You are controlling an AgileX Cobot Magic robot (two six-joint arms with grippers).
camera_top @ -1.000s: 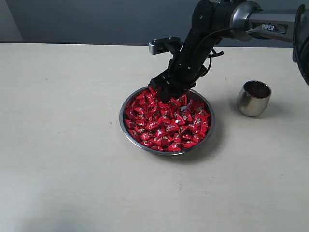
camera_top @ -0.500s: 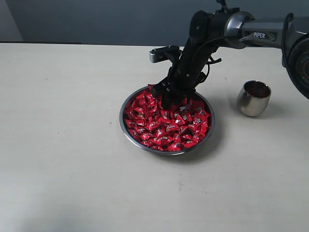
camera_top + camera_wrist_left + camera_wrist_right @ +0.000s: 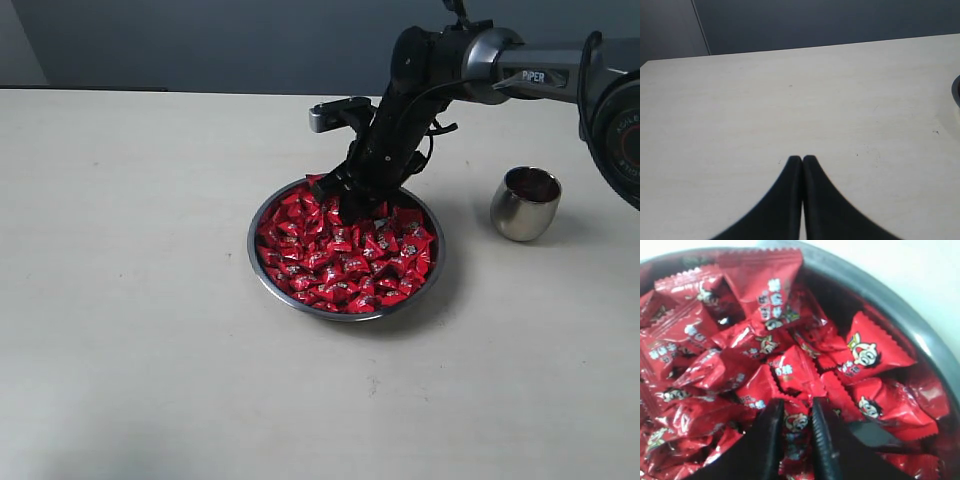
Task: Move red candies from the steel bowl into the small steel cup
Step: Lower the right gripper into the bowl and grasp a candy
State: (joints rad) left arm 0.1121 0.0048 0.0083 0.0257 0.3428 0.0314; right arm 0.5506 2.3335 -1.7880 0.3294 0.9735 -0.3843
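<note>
Red candies (image 3: 345, 255) fill steel bowl (image 3: 251, 245) at desk (image 3: 130, 300) centre, small steel cup (image 3: 524, 205) at bowl's 3 o'clock, apart from it. Change vs a second ago: right hand (image 3: 796, 407) has sunk from just above the heap into it at bowl's 12 o'clock side, and its gap has gone from wide to narrow. Wrist view now shows one wrapped candy (image 3: 795, 424) sitting between the two dark fingers (image 3: 771, 437), touching both, so read as pinched, not lifted yet. Means pick step is under way; carry to cup at 3 o'clock is next, judged. Candies lie jumbled, crimped ends pointing every way, no common axis; the pinched one looks to run lengthwise along the fingers, ends partly hidden, so not sure. Bowl round, no long axis. Cup stands mouth up, dark reddish inside, contents unclear. Left hand (image 3: 802, 159) closed tip to tip, empty, over bare desk.
</note>
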